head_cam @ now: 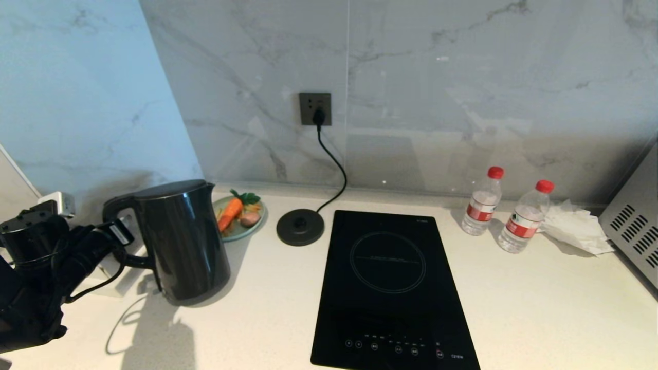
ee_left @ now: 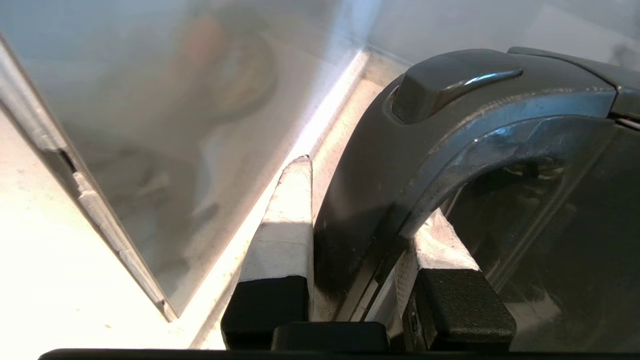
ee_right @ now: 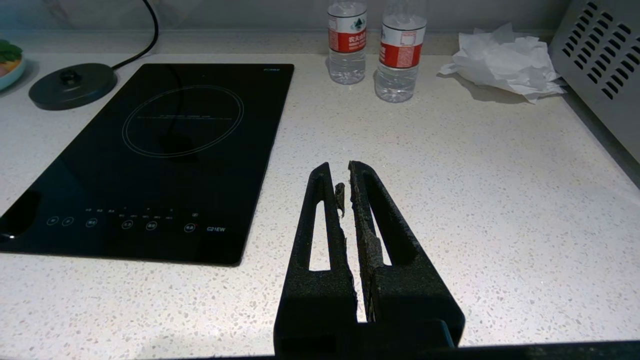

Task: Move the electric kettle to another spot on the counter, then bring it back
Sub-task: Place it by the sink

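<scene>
One electric kettle, handle inside left gripper (clamped)

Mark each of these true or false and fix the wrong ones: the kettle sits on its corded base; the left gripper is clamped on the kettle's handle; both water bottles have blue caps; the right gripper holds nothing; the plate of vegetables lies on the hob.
1. The electric kettle sits on its base disc. False: it is off the base, to its left, over the counter.
2. The left gripper is clamped on the kettle's handle. True.
3. Both water bottles have blue caps. False: the caps are red.
4. The right gripper holds nothing. True: its jaws are shut and empty.
5. The plate of vegetables lies on the hob. False: it is on the counter by the wall, behind the kettle.
</scene>
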Robot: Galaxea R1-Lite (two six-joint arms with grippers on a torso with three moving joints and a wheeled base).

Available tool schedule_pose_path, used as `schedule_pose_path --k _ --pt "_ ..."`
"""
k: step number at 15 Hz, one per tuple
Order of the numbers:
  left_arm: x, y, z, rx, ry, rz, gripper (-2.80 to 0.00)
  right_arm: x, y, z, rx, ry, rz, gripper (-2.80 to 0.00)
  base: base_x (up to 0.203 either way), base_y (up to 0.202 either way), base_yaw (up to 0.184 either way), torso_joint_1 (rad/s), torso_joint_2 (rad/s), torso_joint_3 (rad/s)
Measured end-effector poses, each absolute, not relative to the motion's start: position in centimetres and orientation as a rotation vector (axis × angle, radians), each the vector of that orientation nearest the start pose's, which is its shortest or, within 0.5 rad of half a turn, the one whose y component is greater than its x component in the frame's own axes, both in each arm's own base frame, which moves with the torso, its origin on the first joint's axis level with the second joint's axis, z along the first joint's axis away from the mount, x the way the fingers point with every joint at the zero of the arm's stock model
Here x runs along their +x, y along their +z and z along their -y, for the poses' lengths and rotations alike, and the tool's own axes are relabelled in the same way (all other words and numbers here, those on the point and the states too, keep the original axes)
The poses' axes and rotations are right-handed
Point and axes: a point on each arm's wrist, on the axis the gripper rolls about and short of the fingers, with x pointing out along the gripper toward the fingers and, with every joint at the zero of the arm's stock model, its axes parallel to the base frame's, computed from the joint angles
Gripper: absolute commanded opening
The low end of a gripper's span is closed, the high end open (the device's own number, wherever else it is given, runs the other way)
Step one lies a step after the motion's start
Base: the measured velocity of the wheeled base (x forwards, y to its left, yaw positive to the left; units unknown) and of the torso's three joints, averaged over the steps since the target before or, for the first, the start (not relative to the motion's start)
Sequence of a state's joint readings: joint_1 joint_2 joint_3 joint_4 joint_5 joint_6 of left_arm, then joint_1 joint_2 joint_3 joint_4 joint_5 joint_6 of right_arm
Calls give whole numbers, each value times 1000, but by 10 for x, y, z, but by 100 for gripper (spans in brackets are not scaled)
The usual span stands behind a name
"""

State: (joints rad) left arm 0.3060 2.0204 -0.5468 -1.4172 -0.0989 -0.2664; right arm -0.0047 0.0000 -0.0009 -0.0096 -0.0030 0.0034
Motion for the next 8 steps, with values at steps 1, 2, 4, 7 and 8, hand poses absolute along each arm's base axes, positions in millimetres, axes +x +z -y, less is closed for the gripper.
schedule_pose_path --k 1,2,4,7,8 --pt "309 97 -98 -273 218 -30 -280 -23 77 0 4 -7 10 -280 0 0 0 0 0 0" --pt "309 96 -100 -263 224 -34 -280 -23 77 0 3 -8 11 -280 0 0 0 0 0 0" --pt "309 93 -101 -225 227 -40 -280 -23 77 0 4 -8 10 -280 0 0 0 0 0 0" --pt "309 86 -103 -199 229 -29 -280 -23 77 0 4 -8 10 -280 0 0 0 0 0 0" --pt "308 83 -103 -180 230 -28 -280 -23 77 0 3 -8 11 -280 0 0 0 0 0 0"
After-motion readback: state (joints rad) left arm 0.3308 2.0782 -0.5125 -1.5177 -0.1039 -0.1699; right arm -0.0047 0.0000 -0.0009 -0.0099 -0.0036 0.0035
